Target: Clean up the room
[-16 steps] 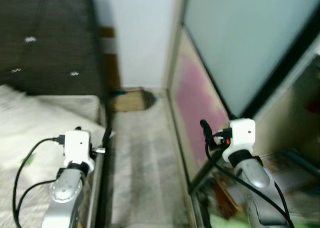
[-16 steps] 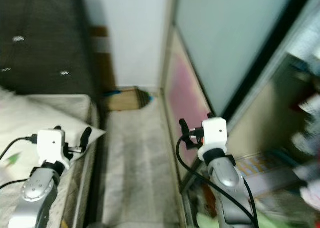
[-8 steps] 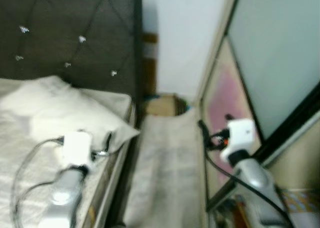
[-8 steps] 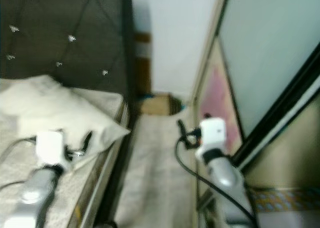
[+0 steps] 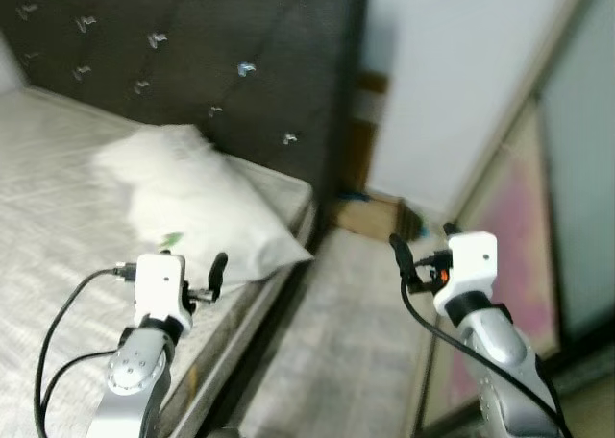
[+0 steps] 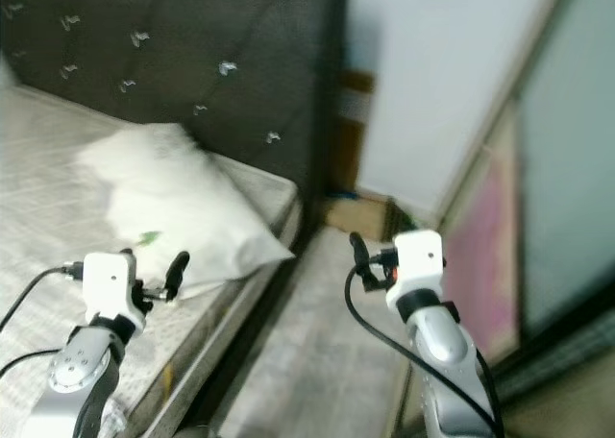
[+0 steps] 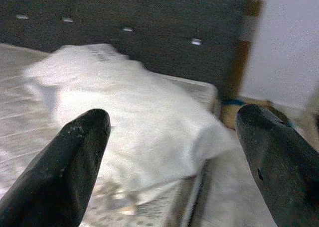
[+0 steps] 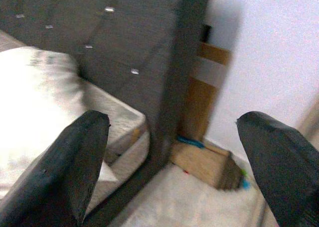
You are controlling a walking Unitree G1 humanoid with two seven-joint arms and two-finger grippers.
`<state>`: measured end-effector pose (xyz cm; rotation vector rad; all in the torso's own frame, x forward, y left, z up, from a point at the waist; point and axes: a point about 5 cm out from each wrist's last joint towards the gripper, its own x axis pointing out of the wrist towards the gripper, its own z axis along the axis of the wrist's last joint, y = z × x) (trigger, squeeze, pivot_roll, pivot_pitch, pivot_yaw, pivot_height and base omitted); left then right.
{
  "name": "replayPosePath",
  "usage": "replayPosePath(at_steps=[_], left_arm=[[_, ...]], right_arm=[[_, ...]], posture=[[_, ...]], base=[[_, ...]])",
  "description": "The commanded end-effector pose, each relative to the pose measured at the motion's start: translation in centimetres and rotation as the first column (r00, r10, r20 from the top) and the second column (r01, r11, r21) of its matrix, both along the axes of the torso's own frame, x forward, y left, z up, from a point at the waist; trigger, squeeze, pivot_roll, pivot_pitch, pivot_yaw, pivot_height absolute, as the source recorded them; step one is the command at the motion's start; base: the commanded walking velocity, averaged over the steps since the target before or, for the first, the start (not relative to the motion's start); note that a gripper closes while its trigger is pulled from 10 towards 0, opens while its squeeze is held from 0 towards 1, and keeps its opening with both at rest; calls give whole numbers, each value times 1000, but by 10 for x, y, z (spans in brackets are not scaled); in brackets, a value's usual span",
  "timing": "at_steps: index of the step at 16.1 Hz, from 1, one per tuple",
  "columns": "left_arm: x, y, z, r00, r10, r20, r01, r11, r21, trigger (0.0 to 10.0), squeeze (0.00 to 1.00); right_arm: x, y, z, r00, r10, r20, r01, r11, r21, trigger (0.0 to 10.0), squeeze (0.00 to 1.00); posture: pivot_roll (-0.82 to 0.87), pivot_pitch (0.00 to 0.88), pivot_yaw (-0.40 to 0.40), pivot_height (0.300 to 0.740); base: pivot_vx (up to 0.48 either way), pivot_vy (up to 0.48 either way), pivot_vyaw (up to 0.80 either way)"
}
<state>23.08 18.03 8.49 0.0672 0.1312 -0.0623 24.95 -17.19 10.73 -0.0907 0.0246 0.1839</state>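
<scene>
Search phase of the tidy-up; nothing is yet in hand, and the views are blurred. At 7 o'clock the left gripper (image 5: 217, 267) is raised over the near edge of the bed (image 5: 58, 169), fingers spread wide and empty in its wrist view. At 4 o'clock the right gripper (image 5: 397, 251) hangs above the floor strip (image 5: 336, 352), likewise wide open and empty. At 10 o'clock a white pillow (image 5: 197, 203) overhangs the mattress corner, with a small green scrap (image 5: 170, 238) on it, a likely first pick. The next move probably calls for closing on the bed and lowering the left gripper. At 12 o'clock stands the dark tufted headboard (image 5: 221, 44); beyond it lies a brown box (image 5: 375, 212) against the wall. At 2 o'clock a sliding door (image 5: 577, 169) narrows the passage.
</scene>
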Motion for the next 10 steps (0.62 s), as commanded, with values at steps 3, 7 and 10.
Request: replayPosePath(at_steps=[3,7,10], left_arm=[[-1,3,2,1000,24,15,-24,1000,-1,10000,0],[-2,4,2,999,35,15,-35,999,12,10000,0],[0,2,1,999,28,21,-28,1000,8,10000,0]], right_arm=[[2,5,2,1000,23,8,-23,1000,4,10000,0],[-1,5,1,1000,20,4,-20,1000,2,10000,0],[-1,2,1,1000,1,6,-1,1000,2,10000,0]], posture=[[7,0,-91,740],[-3,0,-89,740],[-9,0,-89,740]], base=[[0,0,800],[0,0,800],[0,0,800]])
